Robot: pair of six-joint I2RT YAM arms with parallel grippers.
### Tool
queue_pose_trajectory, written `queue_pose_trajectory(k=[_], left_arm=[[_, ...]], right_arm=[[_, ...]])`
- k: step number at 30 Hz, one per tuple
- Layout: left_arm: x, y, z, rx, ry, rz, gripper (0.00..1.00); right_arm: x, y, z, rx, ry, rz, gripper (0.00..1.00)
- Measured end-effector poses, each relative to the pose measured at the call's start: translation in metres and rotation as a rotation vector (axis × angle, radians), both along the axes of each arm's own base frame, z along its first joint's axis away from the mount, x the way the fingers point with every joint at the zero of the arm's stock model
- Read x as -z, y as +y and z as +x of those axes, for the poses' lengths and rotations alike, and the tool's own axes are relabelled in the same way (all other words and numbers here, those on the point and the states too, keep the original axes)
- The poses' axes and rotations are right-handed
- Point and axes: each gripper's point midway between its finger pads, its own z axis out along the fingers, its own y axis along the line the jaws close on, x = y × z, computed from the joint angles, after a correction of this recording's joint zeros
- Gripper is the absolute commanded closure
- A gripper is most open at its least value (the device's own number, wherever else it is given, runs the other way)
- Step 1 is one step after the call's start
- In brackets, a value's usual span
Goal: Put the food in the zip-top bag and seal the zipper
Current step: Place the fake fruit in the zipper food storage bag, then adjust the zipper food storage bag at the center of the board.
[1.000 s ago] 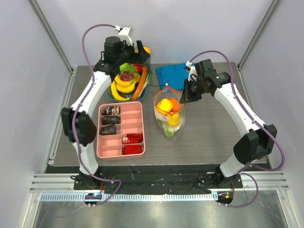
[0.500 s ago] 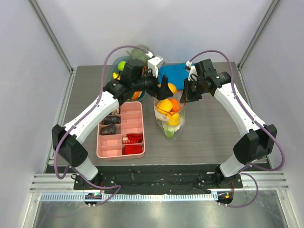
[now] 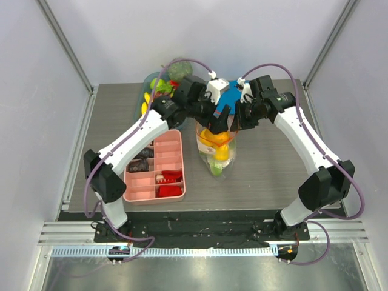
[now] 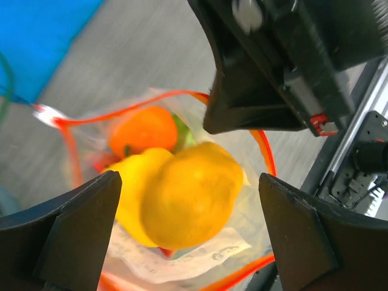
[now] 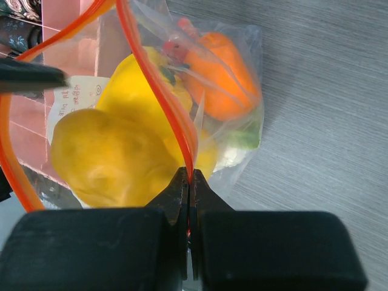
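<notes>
Filling step. Your left gripper [image 4: 191,209] hangs over the zip-top bag [image 3: 218,159] with its jaws wide apart. A yellow pepper sits in the bag's mouth beside an orange [image 4: 142,128] one. Your right gripper [image 5: 189,189] is clamped on the zipper [image 5: 156,82], holding the bag up beside the pink tray [image 3: 154,199]. Next, lift the left arm clear and fetch more food [image 3: 159,85].

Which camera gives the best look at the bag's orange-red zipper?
Right wrist: the zipper runs sharp and close, pinched in the right end effector. Left wrist shows its loop around the food; the top view, only a thin rim.
</notes>
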Motion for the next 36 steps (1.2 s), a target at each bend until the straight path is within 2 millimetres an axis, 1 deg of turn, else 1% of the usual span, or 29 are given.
queue_pose_trajectory(k=[3, 6, 8, 9, 11, 13, 14, 17, 20, 21, 22, 23, 24, 26, 27, 29, 30, 31, 32, 36], left_arm=[[-0.026, 0.011, 0.012, -0.012, -0.061, -0.018, 0.0], [-0.048, 0.034, 0.022, -0.007, -0.131, -0.032, 0.0], [-0.057, 0.049, 0.024, 0.007, -0.177, -0.023, 0.0], [-0.06, 0.06, 0.025, 0.006, -0.196, -0.013, 0.04], [-0.063, 0.072, 0.028, -0.006, -0.203, -0.004, 0.06], [-0.06, 0.079, 0.028, -0.015, -0.186, 0.008, 0.09], [-0.055, 0.081, 0.027, -0.02, -0.16, 0.013, 0.11], [-0.034, 0.081, 0.017, -0.017, -0.067, 0.022, 0.12], [-0.009, 0.077, 0.005, -0.028, 0.044, 0.024, 0.16], [-0.001, 0.075, 0.0, -0.034, 0.084, 0.025, 0.23], [0.003, 0.074, -0.002, -0.038, 0.105, 0.024, 0.26], [0.006, 0.071, -0.004, -0.045, 0.129, 0.021, 0.3], [0.008, 0.07, -0.004, -0.05, 0.145, 0.018, 0.39], [0.011, 0.066, -0.006, -0.061, 0.181, 0.013, 0.48], [0.013, 0.065, -0.007, -0.065, 0.195, 0.013, 0.59], [0.017, 0.063, -0.009, -0.072, 0.23, 0.011, 0.73], [0.018, 0.062, -0.01, -0.074, 0.246, 0.011, 0.86], [0.019, 0.061, -0.01, -0.078, 0.26, 0.012, 0.93], [0.019, 0.061, -0.011, -0.08, 0.27, 0.011, 1.0], [0.016, 0.059, -0.02, -0.062, 0.309, -0.002, 1.0]], right_arm=[[-0.001, -0.001, -0.001, -0.013, -0.012, -0.006, 0.99], [-0.003, -0.002, -0.001, -0.028, -0.026, -0.013, 0.99], [-0.004, -0.003, -0.001, -0.04, -0.035, -0.019, 0.99], [-0.004, -0.003, -0.002, -0.044, -0.039, -0.021, 0.99], [-0.007, -0.004, -0.003, -0.054, -0.051, -0.024, 0.99], [-0.01, -0.005, -0.004, -0.059, -0.062, -0.025, 0.99], [-0.011, -0.005, -0.004, -0.061, -0.067, -0.024, 0.99], [-0.015, -0.006, -0.006, -0.063, -0.079, -0.022, 0.96], [-0.016, -0.006, -0.007, -0.063, -0.081, -0.021, 0.94], [-0.016, -0.006, -0.007, -0.064, -0.081, -0.021, 0.93], [-0.016, -0.006, -0.007, -0.064, -0.081, -0.021, 0.92], [-0.016, -0.006, -0.007, -0.064, -0.081, -0.021, 0.9], [-0.016, -0.006, -0.007, -0.063, -0.081, -0.021, 0.87], [-0.016, -0.006, -0.007, -0.063, -0.081, -0.021, 0.86], [-0.016, -0.006, -0.007, -0.063, -0.081, -0.021, 0.83], [-0.017, -0.007, -0.007, -0.059, -0.084, -0.023, 0.8], [-0.017, -0.007, -0.007, -0.056, -0.085, -0.025, 0.82], [-0.018, -0.008, -0.007, -0.053, -0.089, -0.029, 0.88], [-0.018, -0.009, -0.007, -0.051, -0.093, -0.033, 0.99], [-0.024, -0.01, -0.012, -0.067, -0.109, -0.032, 0.99]])
